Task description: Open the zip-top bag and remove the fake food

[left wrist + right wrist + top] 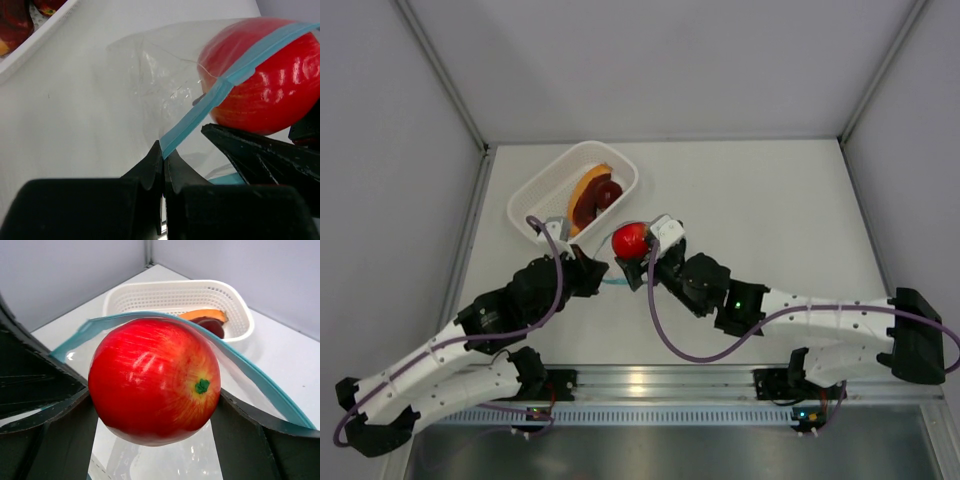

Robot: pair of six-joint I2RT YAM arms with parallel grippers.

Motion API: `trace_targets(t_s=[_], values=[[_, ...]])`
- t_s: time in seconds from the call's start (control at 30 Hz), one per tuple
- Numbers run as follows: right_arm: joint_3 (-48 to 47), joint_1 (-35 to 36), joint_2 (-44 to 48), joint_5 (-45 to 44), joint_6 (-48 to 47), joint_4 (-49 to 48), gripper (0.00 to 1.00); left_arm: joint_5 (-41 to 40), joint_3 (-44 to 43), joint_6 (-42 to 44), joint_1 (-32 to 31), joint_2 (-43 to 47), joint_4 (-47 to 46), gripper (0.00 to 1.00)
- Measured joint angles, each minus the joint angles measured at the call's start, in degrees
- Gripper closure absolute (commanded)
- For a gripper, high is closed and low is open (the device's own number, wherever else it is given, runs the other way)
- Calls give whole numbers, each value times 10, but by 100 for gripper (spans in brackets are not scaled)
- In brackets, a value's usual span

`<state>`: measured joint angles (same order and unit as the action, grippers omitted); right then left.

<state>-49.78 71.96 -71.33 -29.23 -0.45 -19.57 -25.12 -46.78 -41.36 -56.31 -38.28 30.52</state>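
Observation:
The clear zip-top bag (155,75) hangs above the table, its mouth open. My left gripper (163,152) is shut on its light blue zip strip (240,67) at one end. My right gripper (152,410) is shut on a piece of fake food, a red apple (155,380), with one finger on each side. The apple sits in the bag's mouth, and the zip strip (250,375) loops around it. From above, the apple (630,239) shows between the two grippers, left gripper (600,275) and right gripper (638,258). The orange slice (202,315) and a dark red, round fruit lie in the basket.
The white perforated basket (535,190) stands at the back left, just beyond the grippers, near the left wall. Grey walls close the table at the back and on both sides. The two arms meet at the table's middle.

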Motion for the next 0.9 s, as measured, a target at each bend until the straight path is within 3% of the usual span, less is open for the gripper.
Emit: trace_targets(t_s=[0.13, 0.23, 0.7, 0.9], values=[[-8, 0, 4, -30, -14, 14, 72, -2, -10, 5, -1, 4, 10, 100], [-8, -3, 13, -1, -1, 26, 72, -3, -10, 5, -1, 4, 14, 100], [-153, -19, 3, 381, 124, 168, 75, -91, -10, -38, -1, 15, 44, 100], [-153, -25, 6, 376, 142, 179, 75, -90, 8, -60, -1, 35, 44, 100]])
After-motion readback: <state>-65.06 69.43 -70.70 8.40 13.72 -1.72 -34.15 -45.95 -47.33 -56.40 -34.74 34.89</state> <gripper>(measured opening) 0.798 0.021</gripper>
